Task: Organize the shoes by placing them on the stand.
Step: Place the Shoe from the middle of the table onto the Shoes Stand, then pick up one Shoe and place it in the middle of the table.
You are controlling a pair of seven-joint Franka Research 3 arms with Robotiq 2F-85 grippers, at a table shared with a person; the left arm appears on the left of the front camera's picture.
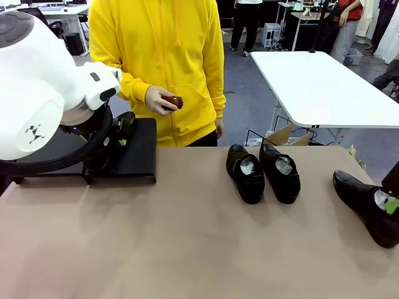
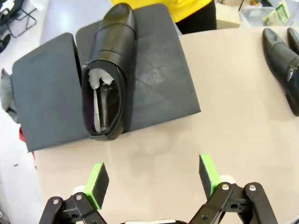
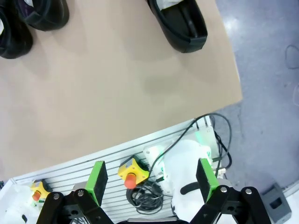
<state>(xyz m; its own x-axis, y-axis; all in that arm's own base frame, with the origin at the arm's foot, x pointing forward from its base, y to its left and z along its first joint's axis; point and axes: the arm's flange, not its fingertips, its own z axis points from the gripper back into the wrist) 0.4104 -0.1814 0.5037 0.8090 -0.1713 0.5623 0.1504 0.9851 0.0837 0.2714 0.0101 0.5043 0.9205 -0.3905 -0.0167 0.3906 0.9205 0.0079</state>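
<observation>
left gripper point(image 2: 153, 178) and right gripper point(image 3: 152, 179) hang released, holding nothing; the seated shoe point(image 2: 106, 74) lies on the stand point(image 2: 161, 79), heel at the near edge beside the panel seam, and three wait on the table point(image 1: 156, 249). risk: the outermost shoe point(image 1: 368, 205) lies near the table's edge, so a skewed approach may push it off; glossy leather may slip from the grip; a careless placement may nudge the seated shoe off the stand.

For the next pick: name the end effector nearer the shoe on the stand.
Left. The left end effector hangs just short of that shoe; the right end effector is by the table's opposite end.
</observation>
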